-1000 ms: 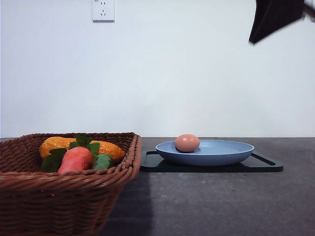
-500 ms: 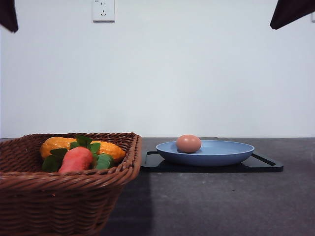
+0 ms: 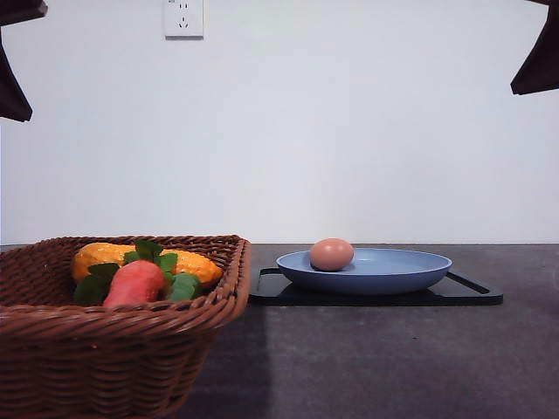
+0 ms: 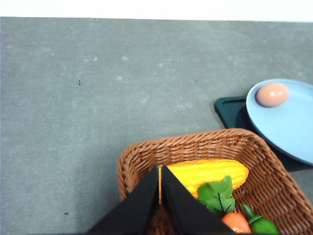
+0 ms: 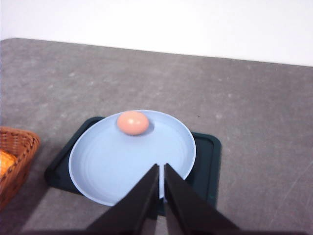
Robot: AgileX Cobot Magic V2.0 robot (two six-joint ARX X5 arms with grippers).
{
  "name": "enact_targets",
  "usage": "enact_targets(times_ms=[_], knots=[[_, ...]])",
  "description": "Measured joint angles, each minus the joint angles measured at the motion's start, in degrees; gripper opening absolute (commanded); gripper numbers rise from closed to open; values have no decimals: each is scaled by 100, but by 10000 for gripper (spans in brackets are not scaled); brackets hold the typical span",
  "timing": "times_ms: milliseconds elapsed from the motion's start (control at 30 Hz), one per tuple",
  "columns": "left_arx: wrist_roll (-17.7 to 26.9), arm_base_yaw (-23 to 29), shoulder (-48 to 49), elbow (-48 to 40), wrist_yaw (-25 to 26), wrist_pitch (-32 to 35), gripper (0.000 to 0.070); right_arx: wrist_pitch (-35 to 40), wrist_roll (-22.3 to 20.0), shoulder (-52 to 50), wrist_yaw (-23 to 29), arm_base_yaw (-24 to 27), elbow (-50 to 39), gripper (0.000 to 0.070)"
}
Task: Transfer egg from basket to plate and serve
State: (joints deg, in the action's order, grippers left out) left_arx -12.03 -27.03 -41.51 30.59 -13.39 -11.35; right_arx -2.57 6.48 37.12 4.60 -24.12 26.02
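Note:
The pinkish-brown egg lies on the left part of the light-blue plate, which rests on a black tray. The wicker basket stands at the front left and holds corn and a carrot. My left gripper hovers high over the basket, jaws shut and empty; from there the egg and plate lie off to the side. High above the plate my right gripper is shut on nothing, with the egg beyond its tips.
The black tray sits under the plate at mid-right. In the basket lie yellow corn, a carrot and a green item. Dark arm parts hang at the top left and top right. A white wall stands behind the table.
The right arm has pulled away toward the top right corner. The left arm has come into view at the top left and dropped lower. The egg stays on the plate.

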Motion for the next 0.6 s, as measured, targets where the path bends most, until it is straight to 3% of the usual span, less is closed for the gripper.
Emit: enact_targets(times_ms=[500, 600], knots=[[-79, 10, 2, 0, -76, -5, 0, -1, 0, 0, 0, 0, 0, 0], [27, -49, 229, 0, -72, -271, 0, 1, 0, 0, 0, 0, 0, 0]])
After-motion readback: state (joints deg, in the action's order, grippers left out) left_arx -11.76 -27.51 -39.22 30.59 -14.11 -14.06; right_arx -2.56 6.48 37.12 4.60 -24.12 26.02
